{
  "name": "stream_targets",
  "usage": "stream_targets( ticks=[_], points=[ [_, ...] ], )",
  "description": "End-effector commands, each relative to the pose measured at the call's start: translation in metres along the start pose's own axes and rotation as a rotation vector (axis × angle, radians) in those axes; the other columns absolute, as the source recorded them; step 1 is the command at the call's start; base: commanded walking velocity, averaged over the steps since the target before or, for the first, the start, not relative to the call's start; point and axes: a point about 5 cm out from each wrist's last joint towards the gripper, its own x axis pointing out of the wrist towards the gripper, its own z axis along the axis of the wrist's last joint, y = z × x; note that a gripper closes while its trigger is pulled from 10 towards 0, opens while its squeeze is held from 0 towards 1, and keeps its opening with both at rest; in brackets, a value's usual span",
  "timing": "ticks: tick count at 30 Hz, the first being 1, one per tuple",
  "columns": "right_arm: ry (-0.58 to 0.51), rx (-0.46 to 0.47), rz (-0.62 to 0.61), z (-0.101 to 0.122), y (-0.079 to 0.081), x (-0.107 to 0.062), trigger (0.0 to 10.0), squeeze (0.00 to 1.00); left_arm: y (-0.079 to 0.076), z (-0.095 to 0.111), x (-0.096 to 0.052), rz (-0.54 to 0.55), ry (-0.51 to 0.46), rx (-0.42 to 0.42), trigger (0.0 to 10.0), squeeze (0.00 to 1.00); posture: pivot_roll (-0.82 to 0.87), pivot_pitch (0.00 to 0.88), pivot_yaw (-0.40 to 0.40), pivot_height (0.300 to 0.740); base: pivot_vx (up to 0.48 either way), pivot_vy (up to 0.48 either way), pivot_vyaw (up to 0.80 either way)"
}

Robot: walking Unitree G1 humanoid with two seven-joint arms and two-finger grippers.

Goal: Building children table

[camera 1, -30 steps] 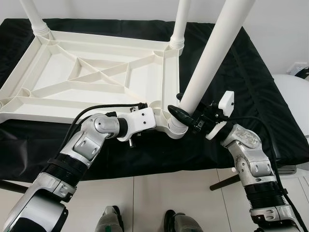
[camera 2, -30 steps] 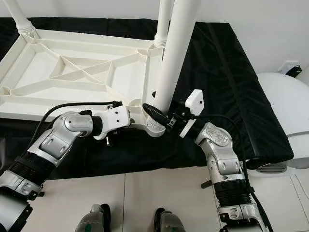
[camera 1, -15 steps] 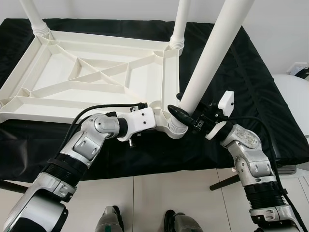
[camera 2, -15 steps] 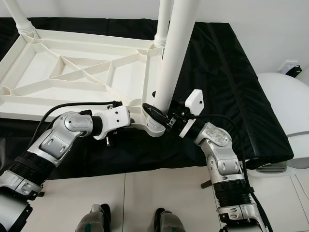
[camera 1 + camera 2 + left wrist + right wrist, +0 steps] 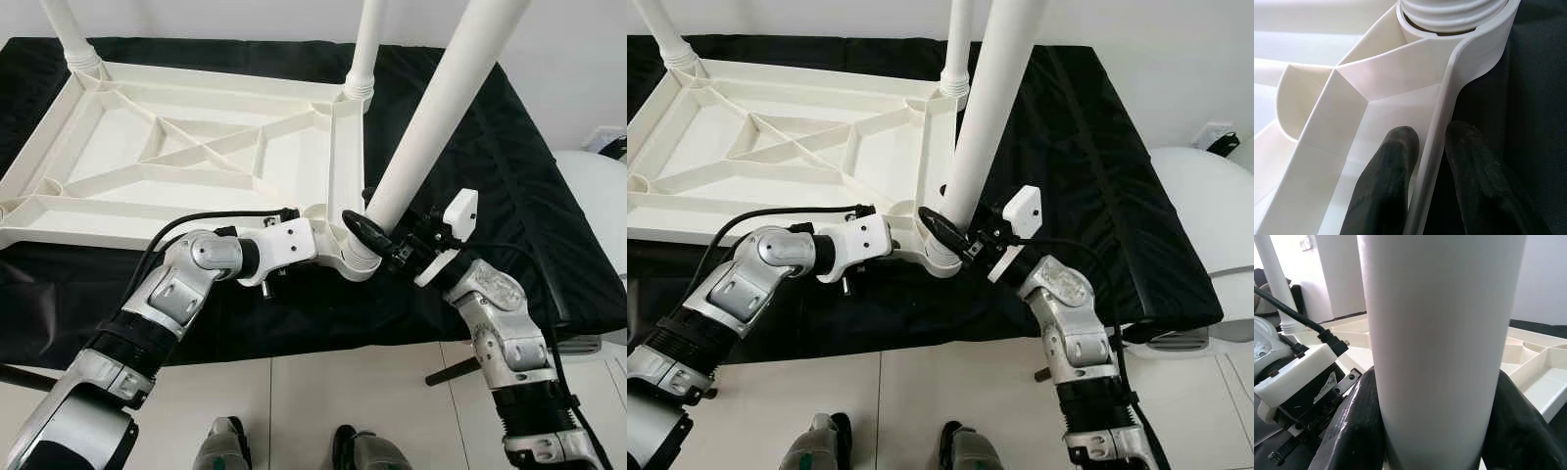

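At lower centre, the right gripper (image 5: 372, 232) held the long white plastic leg (image 5: 431, 113) in its corner socket, leaning up-right, while the left gripper (image 5: 1426, 181) pinched the upturned white plastic tabletop's (image 5: 127, 186) rim beside it.

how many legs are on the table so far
4: one at the far left corner, one at the far right corner, one at the near left corner, and one at the near right corner, gripped by the right claw.

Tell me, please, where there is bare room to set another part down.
Bare black cloth lies right of the tabletop, past the held leg. The near corner socket is crowded: left tool pinches the rim, right tool clasps the leg.
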Motion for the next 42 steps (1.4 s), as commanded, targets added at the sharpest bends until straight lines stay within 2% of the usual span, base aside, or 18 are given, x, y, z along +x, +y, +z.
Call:
stream_targets(
  ticks=[1,29,42],
  points=[
    [0.105,0.061,-0.028,-0.021,0.003,-0.01,10.0,0.0,-0.004,-0.017,-0.002,0.0,0.08,-0.028,10.0,0.0,0.09,0.235,-0.022,0.74,0.0,0.0,0.0],
    [0.088,0.028,-0.054,-0.015,0.02,-0.003,10.0,0.0,-0.001,-0.016,-0.002,0.009,0.078,-0.027,10.0,0.0,0.1,0.236,-0.03,0.74,0.0,0.0,0.0],
    [0.079,0.004,-0.189,-0.015,0.022,-0.002,10.0,0.0,-0.001,-0.016,-0.002,0.007,0.076,-0.024,10.0,0.0,0.09,0.231,-0.03,0.74,0.0,0.0,0.0]
  ],
)
